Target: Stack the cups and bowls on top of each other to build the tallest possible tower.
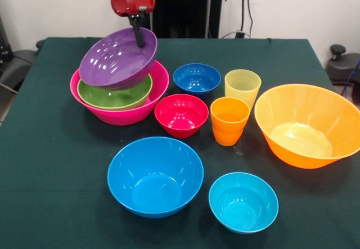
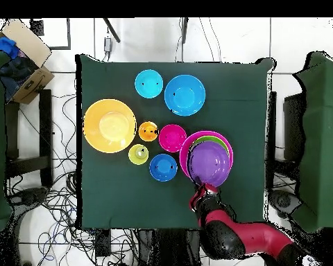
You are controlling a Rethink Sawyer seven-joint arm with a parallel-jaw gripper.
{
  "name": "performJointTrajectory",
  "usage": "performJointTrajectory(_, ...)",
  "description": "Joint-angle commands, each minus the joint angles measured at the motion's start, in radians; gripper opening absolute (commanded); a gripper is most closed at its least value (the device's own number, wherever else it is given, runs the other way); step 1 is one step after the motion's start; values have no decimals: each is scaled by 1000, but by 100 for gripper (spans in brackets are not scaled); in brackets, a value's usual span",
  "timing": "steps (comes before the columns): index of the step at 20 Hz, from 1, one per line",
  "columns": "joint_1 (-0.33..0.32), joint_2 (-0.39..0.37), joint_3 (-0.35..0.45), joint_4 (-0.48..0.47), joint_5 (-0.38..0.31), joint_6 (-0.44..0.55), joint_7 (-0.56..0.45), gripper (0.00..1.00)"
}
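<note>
My gripper (image 1: 138, 35) is shut on the rim of the purple bowl (image 1: 112, 60) and holds it tilted. The purple bowl sits over the lime green bowl (image 1: 115, 98), which is nested in the large pink bowl (image 1: 152, 100) at the left. In the overhead view the gripper (image 2: 202, 185) is at the purple bowl's (image 2: 209, 163) edge nearest the robot. Standing loose on the cloth are the dark blue bowl (image 1: 196, 78), red bowl (image 1: 181, 114), pale yellow cup (image 1: 242, 87), orange cup (image 1: 229, 120), large orange bowl (image 1: 306, 125), sky blue bowl (image 1: 154, 176) and cyan bowl (image 1: 243, 201).
The table (image 1: 50, 164) is covered with a dark green cloth. Other tables with green cloths stand at both sides of it, and a cardboard box (image 2: 23, 48) and cables lie on the floor.
</note>
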Motion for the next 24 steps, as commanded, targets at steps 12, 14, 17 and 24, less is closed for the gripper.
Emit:
performJointTrajectory(12, -3, 80, 89, -145, -111, 60, 175, 0)
performJointTrajectory(14, -5, 81, 92, -150, -117, 73, 166, 0)
performJointTrajectory(17, -29, 105, 112, -173, -140, 99, 148, 0)
performJointTrajectory(24, -116, 168, 199, -211, -178, 189, 116, 0)
